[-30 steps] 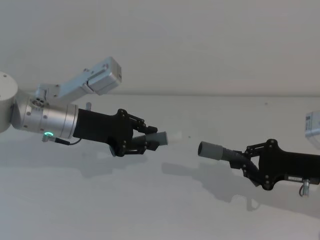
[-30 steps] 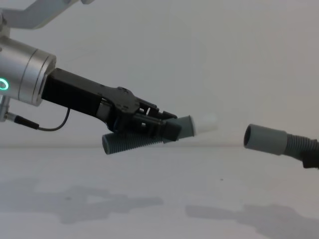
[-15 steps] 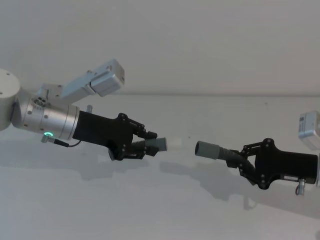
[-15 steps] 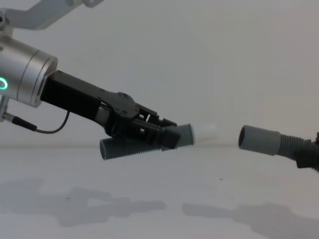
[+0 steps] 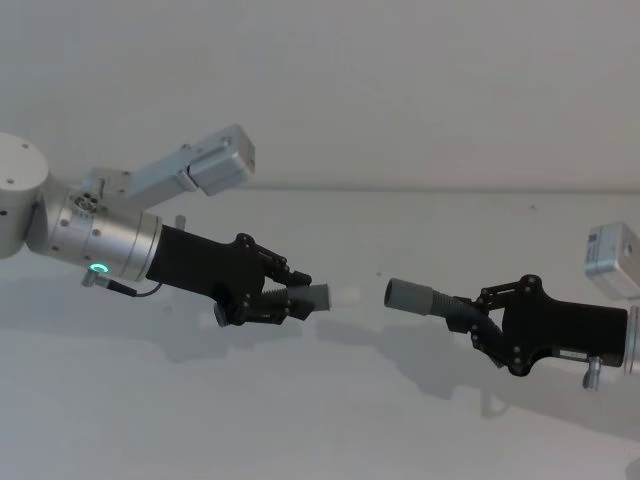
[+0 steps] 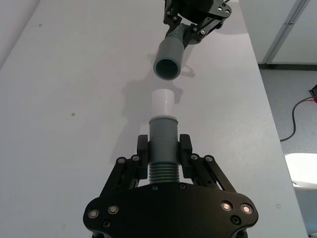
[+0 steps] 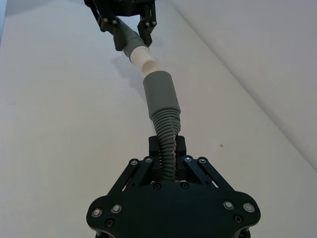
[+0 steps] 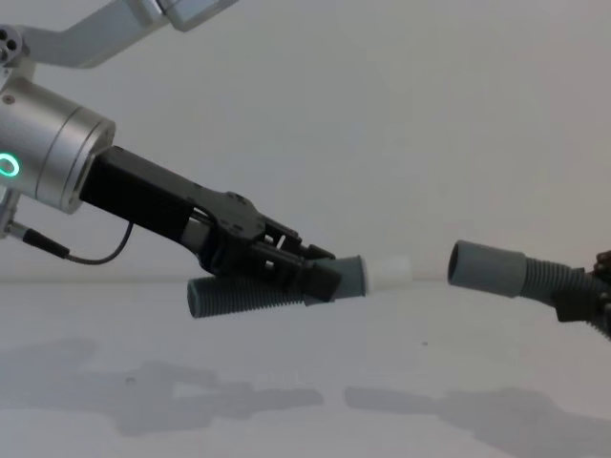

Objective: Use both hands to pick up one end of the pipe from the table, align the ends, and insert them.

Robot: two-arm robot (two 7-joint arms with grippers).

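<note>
My left gripper (image 5: 293, 301) is shut on the short pipe piece (image 8: 239, 297) on its smooth grey cuff (image 5: 320, 297), above the white table (image 5: 300, 420). Its white tip (image 5: 348, 296) points right. My right gripper (image 5: 470, 325) is shut on the ribbed part of the long piece, whose wider open cuff (image 5: 405, 295) faces left. The two ends face each other with a small gap, not touching. In the left wrist view the white tip (image 6: 162, 102) sits just short of the open cuff (image 6: 168, 54). In the right wrist view the cuff (image 7: 161, 94) almost meets the tip (image 7: 143, 59).
A grey camera block (image 5: 215, 165) sticks up from the left arm, and a similar box (image 5: 612, 258) sits on the right wrist. The table's edge (image 6: 270, 114) runs beside grey floor with a cable (image 6: 297, 114). A plain wall stands behind.
The right gripper has moved toward the left one with its pipe piece, and the gap between the white tip and the open cuff has narrowed. The left gripper has dipped a little lower.
</note>
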